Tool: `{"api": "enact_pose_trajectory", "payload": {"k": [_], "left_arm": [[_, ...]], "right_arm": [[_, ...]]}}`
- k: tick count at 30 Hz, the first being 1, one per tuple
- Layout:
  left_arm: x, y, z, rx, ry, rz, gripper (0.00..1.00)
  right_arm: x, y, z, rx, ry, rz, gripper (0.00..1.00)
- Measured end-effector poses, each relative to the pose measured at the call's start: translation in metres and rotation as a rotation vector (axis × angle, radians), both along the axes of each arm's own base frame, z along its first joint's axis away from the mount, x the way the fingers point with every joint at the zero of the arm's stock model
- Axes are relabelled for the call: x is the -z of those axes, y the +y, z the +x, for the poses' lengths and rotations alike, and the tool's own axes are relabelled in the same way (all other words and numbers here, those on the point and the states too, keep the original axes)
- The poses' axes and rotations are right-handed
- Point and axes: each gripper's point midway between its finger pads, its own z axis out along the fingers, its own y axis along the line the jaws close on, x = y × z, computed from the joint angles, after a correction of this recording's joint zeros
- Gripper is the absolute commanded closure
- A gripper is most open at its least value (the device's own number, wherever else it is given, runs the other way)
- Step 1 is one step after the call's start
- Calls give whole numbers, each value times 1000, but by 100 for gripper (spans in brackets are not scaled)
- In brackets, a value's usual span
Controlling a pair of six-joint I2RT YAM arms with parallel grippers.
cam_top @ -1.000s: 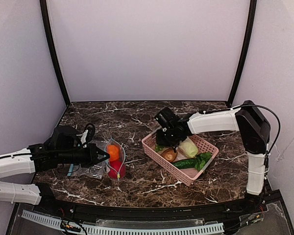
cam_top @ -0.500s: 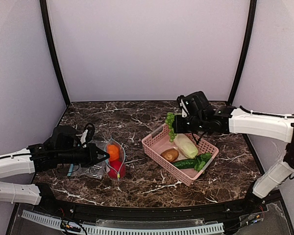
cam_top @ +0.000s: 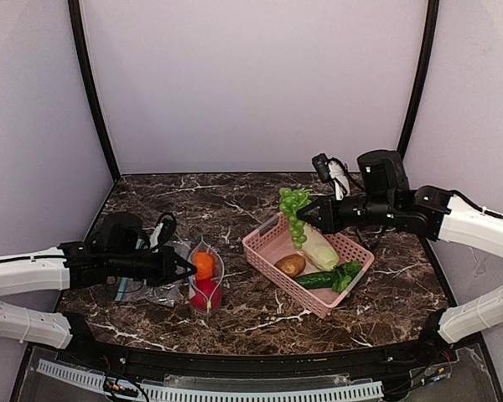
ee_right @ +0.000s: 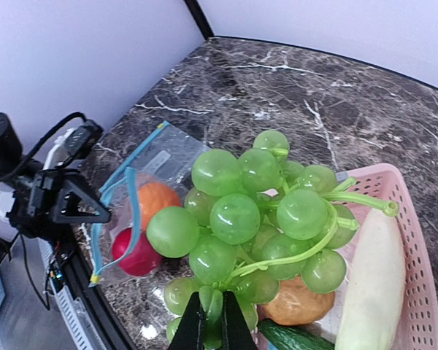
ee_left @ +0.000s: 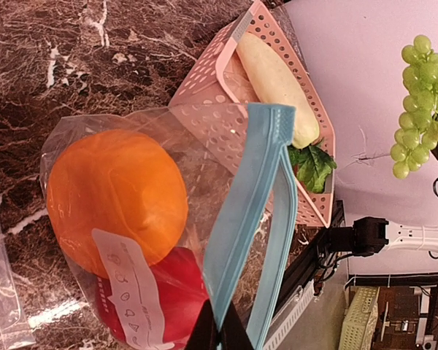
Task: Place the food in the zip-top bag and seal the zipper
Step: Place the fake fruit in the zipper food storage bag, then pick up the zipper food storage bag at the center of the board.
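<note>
The clear zip-top bag (cam_top: pixel 206 283) stands open on the table with the round orange fruit (cam_top: pixel 204 265) and the red fruit (cam_top: pixel 205 295) inside. My left gripper (cam_top: pixel 188 269) is shut on its light blue zipper (ee_left: pixel 250 211), holding the mouth open; the left wrist view shows the orange fruit (ee_left: pixel 117 200), the red fruit (ee_left: pixel 168 299) and the white label (ee_left: pixel 124 288). My right gripper (cam_top: pixel 306 213) is shut on the green grape bunch (cam_top: pixel 294 208), held in the air above the basket's left end. The right wrist view shows the grapes (ee_right: pixel 255 211) in front of the bag (ee_right: pixel 102 219).
A pink slatted basket (cam_top: pixel 355 246) at centre right holds a pale long vegetable (cam_top: pixel 318 249), a brown potato (cam_top: pixel 290 265), a cucumber (cam_top: pixel 318 280) and leafy greens (cam_top: pixel 350 270). A second clear bag (cam_top: pixel 147 291) lies flat beneath my left gripper.
My right gripper has lifted the grape bunch out of the basket and raised it. My left gripper has shifted a little right with the bag's zipper edge.
</note>
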Motion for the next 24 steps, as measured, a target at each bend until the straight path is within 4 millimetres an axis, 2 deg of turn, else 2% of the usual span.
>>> {"api": "enact_pose_trajectory", "payload": {"k": [2, 6, 12, 17, 24], "left_arm": [[-4, -5, 2, 9, -7, -16, 99], [-14, -18, 9, 26, -28, -65, 99], [-16, -36, 12, 44, -30, -109, 99], [-11, -58, 8, 80, -14, -128, 99], [-2, -85, 9, 111, 2, -150, 99]], "right_arm": [[-8, 7, -14, -71, 4, 33, 100], [-11, 25, -43, -205, 41, 70, 100], [-17, 43, -76, -345, 84, 120, 100], [-21, 54, -93, -403, 127, 160, 100], [-21, 67, -106, -439, 192, 239, 100]]}}
